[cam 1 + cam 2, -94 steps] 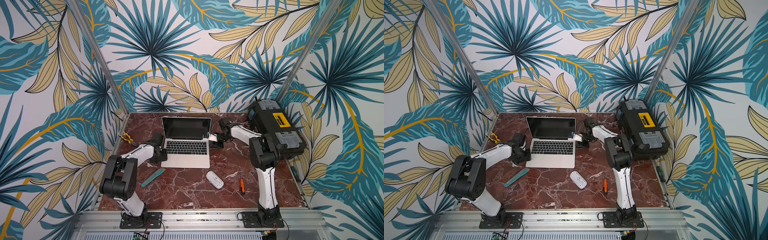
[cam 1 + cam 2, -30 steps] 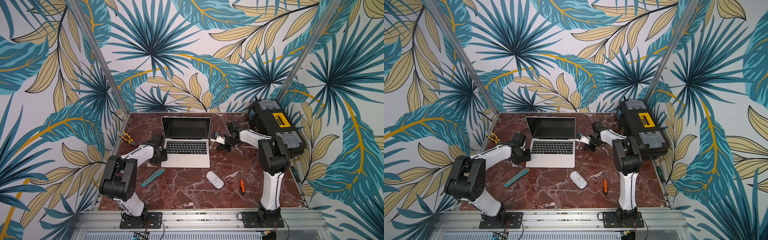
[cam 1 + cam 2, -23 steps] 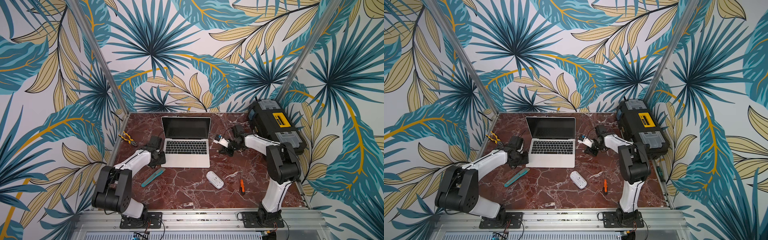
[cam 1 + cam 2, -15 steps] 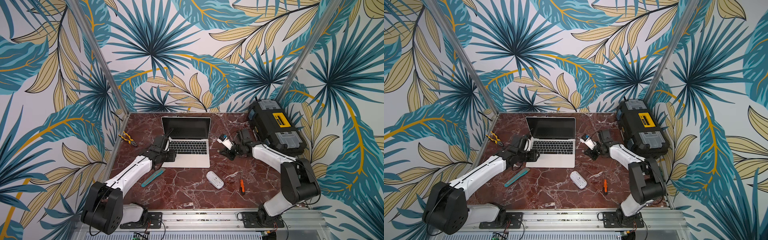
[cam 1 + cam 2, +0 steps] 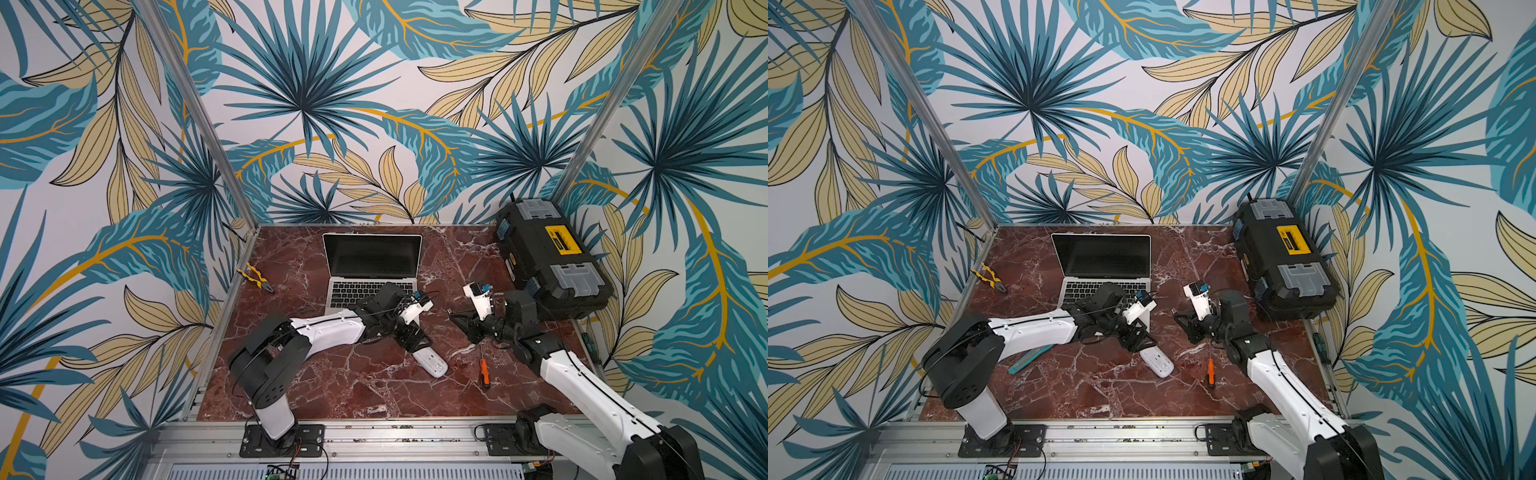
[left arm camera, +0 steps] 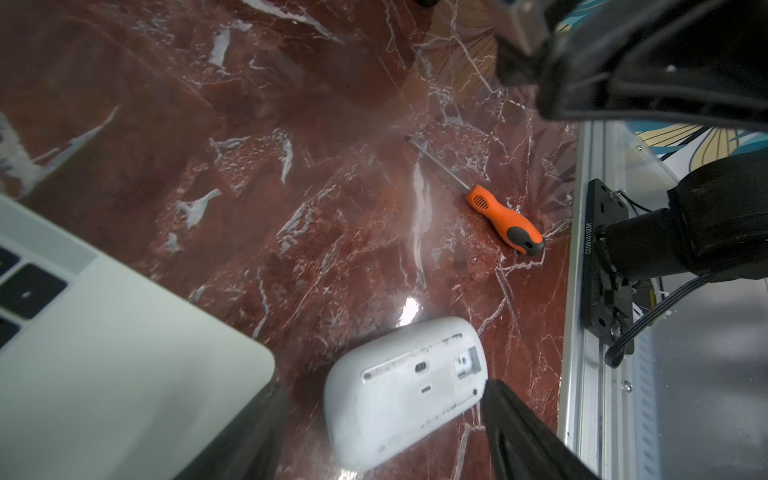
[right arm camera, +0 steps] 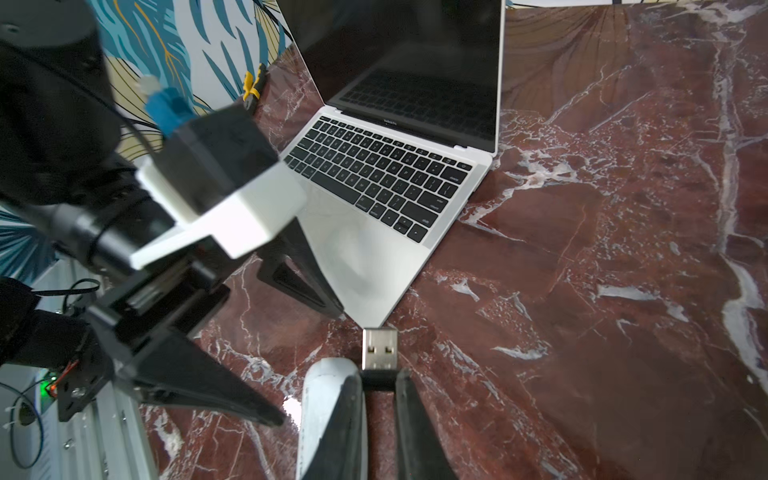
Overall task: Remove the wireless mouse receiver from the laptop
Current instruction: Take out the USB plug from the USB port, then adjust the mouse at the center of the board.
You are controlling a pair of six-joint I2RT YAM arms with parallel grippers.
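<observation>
The silver laptop [image 5: 372, 266] [image 5: 1100, 259] stands open at the back of the table. My right gripper [image 7: 379, 376] [image 5: 455, 319] is shut on the black end of the wireless mouse receiver [image 7: 379, 347], whose metal plug sticks out free. It hangs to the right of the laptop's front corner [image 7: 370, 307], apart from it. My left gripper [image 6: 384, 384] [image 5: 415, 343] is open just above the white mouse [image 6: 399, 386] [image 5: 430, 361], which lies underside up in front of the laptop. A finger stands on either side of the mouse and holds nothing.
An orange screwdriver [image 5: 483, 370] [image 6: 503, 218] lies right of the mouse. A black-and-yellow toolbox [image 5: 548, 257] stands at the back right, yellow pliers [image 5: 254, 277] at the left edge. A teal tool [image 5: 1030, 357] lies under the left arm.
My left arm has swung from the laptop's left side to its front right corner, over the mouse, and its gripper has opened. My right gripper has drawn the receiver away from the laptop's right side.
</observation>
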